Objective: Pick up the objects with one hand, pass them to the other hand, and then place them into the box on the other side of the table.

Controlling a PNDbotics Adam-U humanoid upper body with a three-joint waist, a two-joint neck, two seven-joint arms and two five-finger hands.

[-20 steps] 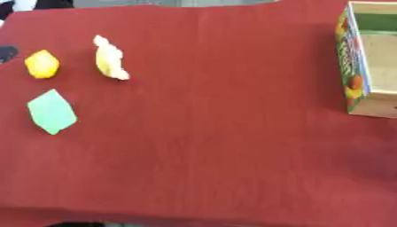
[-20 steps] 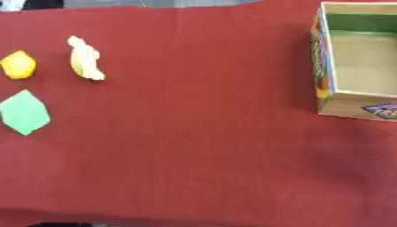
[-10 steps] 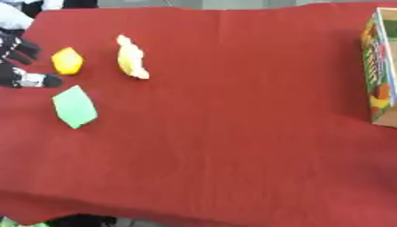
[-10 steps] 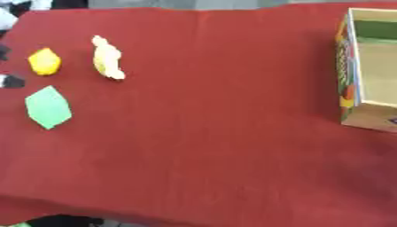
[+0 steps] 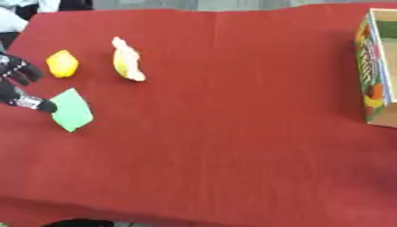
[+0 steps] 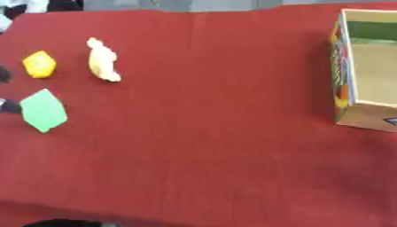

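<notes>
green object [image 5: 72, 110], seemingly touching left hand [image 5: 17, 84] fingers [image 5: 40, 105]

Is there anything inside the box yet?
Looks empty. The box is open on top and the part of its floor in view is bare. The three things still lie on the red cloth.

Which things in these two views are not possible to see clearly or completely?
- Left hand: cut by the left edge in both views; only dark fingers show beside the green piece, contact unclear.
- Right hand: in no view.
- Box: cut by the right edge; its far side is out of frame, its printed side too blurred to read.
- Pale yellow object and small yellow object: too blurred to identify.
</notes>
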